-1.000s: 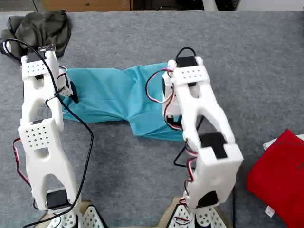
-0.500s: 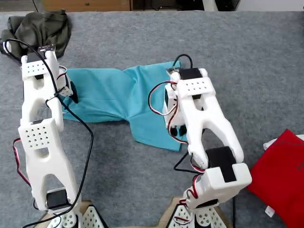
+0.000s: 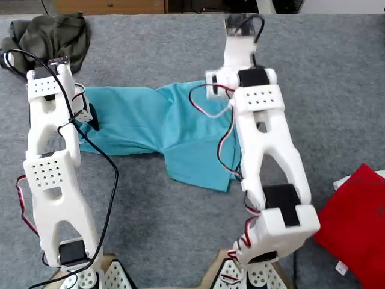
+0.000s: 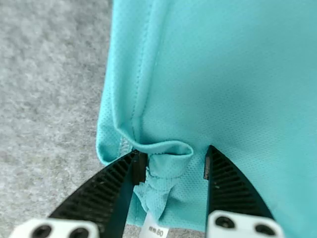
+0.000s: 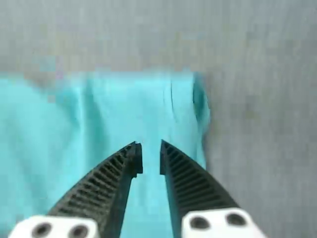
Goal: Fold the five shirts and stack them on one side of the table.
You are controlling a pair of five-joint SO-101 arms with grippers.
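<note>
A teal shirt (image 3: 150, 123) lies spread and partly folded in the middle of the grey table. At the shirt's left edge my left gripper (image 3: 86, 114) rests, half open around a bunched fold of teal fabric (image 4: 168, 163) beside the label. My right gripper (image 3: 239, 42) hangs above the shirt's far right corner. Its fingers stand almost together with only a thin slit and nothing between them (image 5: 148, 158). Below them lies the teal shirt's edge (image 5: 195, 104). A crumpled olive shirt (image 3: 51, 33) lies at the far left corner. A folded red shirt (image 3: 355, 220) lies at the right edge.
The table (image 3: 325, 90) is covered in grey carpet. A small white item (image 3: 344, 180) peeks out beside the red shirt. Black cables hang from the left arm (image 3: 111, 180). Bare carpet shows at the far right and in front of the teal shirt.
My right arm rose off the teal shirt's right side and swung toward the far edge. The shirt's near right flap slid slightly nearer. The left arm has stayed put.
</note>
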